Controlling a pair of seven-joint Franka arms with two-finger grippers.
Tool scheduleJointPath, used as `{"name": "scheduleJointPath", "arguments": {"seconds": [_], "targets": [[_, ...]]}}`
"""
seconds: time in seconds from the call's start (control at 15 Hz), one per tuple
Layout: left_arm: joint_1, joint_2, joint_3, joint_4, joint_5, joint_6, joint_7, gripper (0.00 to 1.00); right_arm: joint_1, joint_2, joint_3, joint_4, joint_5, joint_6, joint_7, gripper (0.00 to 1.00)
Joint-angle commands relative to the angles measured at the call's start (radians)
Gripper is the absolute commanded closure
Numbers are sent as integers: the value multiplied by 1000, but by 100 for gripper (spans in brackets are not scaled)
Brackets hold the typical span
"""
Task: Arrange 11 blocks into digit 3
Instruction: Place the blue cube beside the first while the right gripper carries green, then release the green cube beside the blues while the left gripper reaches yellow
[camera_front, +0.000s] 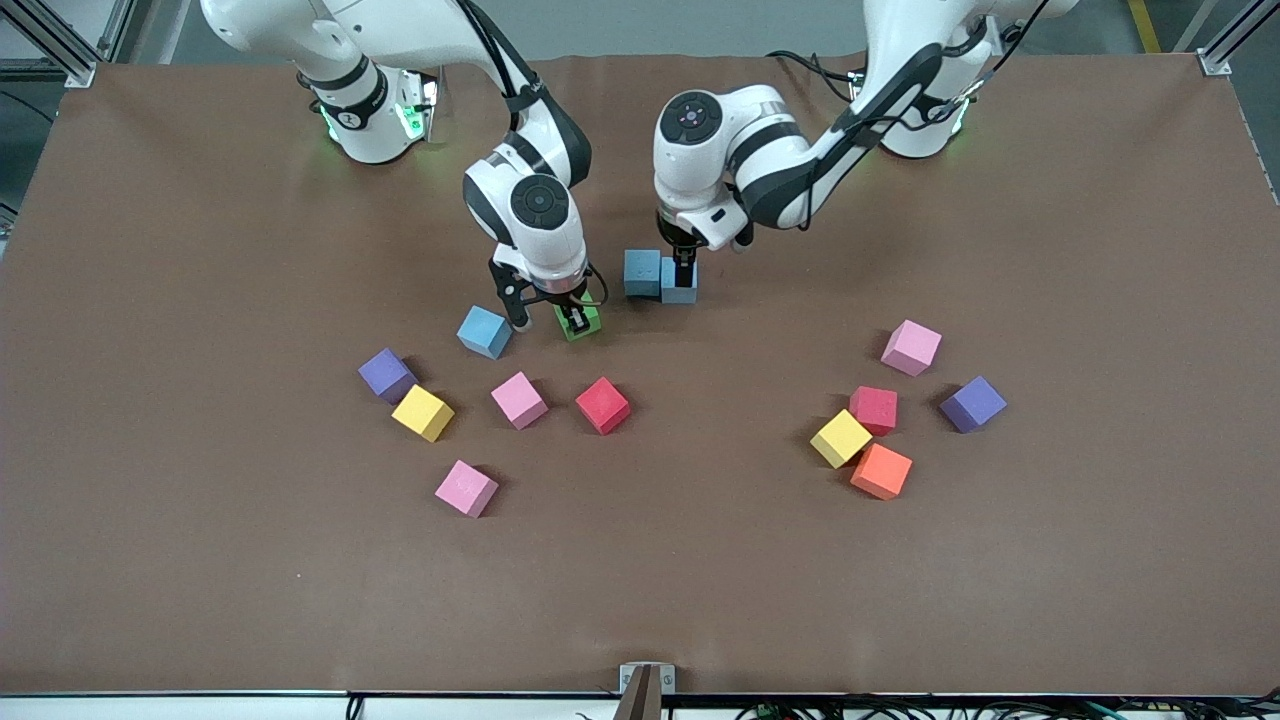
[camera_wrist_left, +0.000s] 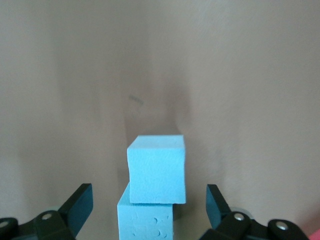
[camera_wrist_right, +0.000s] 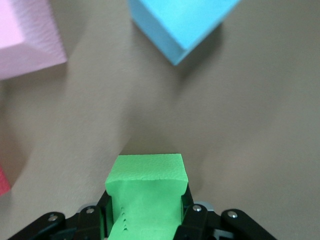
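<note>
- No brand, label or readable writing shows on any block, on either arm or on the brown table (camera_front: 150, 560).
- The right gripper (camera_front: 572, 318) is down at the table with its fingers pinched onto the green block (camera_front: 580, 322); the right wrist view shows the foam squeezed in between the two pads, which the front view hides under the wrist.
- The left gripper (camera_front: 684, 272) stands with its fingers wide apart and holding nothing, well above one of a pair of light blue blocks (camera_front: 660, 277) that touch side by side; this pair lies just beside the green block, toward the left arm's end and farther from the front camera.
- The left wrist view shows clear gaps between each black fingertip (camera_wrist_left: 80, 202) and the blue foam, and small dents on the face of the block below them, neither of which the front view shows.
- A third light blue block (camera_front: 485, 331) sits just beside the green block toward the right arm's end; the right wrist view catches its corner and a pink one's.
- Nearer the front camera than the green block lie a purple block (camera_front: 386, 375), a yellow block (camera_front: 422, 412), two pink blocks (camera_front: 519, 400) and a red block (camera_front: 603, 405), all loose.
- Well apart from the green block toward the left arm's end lies a cluster of five (camera_front: 875, 430): pink, red, purple, yellow and orange, seen in the front view only.
</note>
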Motion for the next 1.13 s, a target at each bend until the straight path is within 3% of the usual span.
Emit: {"name": "scheduleJointPath", "arguments": {"seconds": [0.0, 0.13, 0.4, 0.67, 1.06], "targets": [[231, -19, -151, -16, 21, -76, 149, 0, 11, -67, -5, -87, 6, 6, 158, 100], [346, -16, -202, 15, 20, -128, 346, 0, 36, -78, -5, -99, 6, 11, 255, 100], [429, -2, -195, 89, 27, -153, 662, 0, 90, -87, -5, -133, 6, 49, 327, 100], [443, 29, -100, 188, 39, -153, 959, 0, 119, -89, -5, -135, 6, 51, 350, 100], [414, 225, -19, 319, 251, -151, 1014, 0, 128, -84, -3, -132, 6, 80, 361, 100]]}}
